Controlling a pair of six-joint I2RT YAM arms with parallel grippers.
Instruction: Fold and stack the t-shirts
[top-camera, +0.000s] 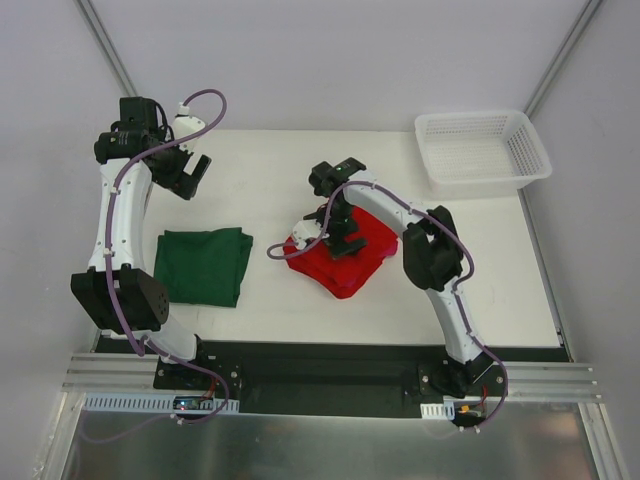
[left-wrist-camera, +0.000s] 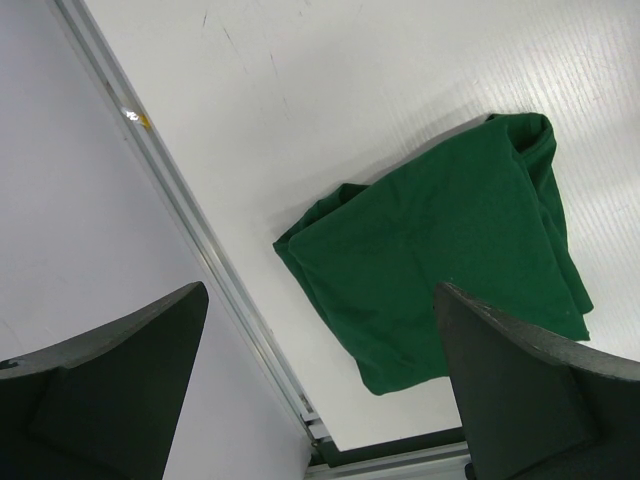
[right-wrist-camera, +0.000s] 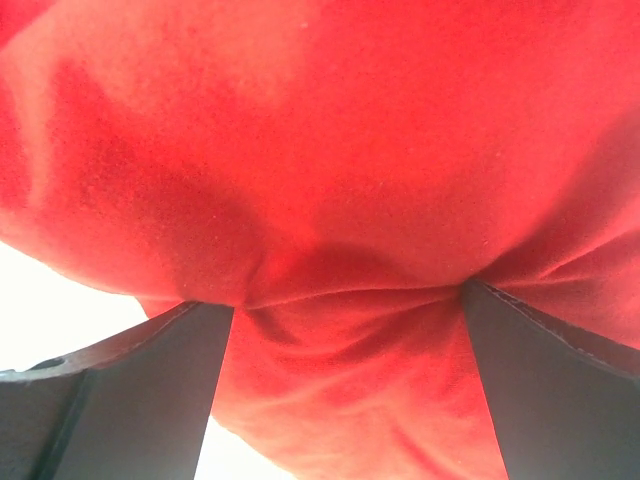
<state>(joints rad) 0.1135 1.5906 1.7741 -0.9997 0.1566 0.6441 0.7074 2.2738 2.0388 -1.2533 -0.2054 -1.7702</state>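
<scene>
We judge red t-shirt (top-camera: 345, 262) fold in hand: right jaws spread, straddling its ridge; left jaws spread, upper left. Next: pinch ridge.

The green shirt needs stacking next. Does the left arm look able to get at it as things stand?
Probably yes. The left gripper hangs open just beyond the green shirt, which lies uncovered on the table. The right gripper is off over the red shirt.
</scene>
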